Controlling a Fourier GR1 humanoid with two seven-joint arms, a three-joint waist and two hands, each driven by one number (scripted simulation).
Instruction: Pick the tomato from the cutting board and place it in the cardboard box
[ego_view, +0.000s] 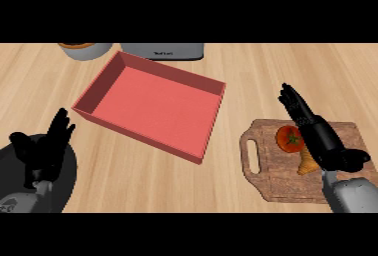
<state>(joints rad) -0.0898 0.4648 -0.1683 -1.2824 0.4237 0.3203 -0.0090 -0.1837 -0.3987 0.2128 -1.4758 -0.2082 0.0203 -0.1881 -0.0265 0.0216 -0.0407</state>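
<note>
A red tomato (287, 139) with a green stem lies on the wooden cutting board (269, 175) at the right. My right hand (319, 134) stretches over the board just right of the tomato, fingers straight and pointing away from me, partly covering the tomato's right side. An orange croissant-like item (306, 164) lies on the board under the wrist. The box (151, 102), reddish with low walls, sits open at the centre left with nothing inside. My left hand (43, 147) rests at the lower left, fingers up and relaxed.
A grey toaster (164, 51) and a pale jar (86, 50) stand at the counter's far edge behind the box. A strip of bare wooden counter (229, 150) separates the box from the cutting board's handle.
</note>
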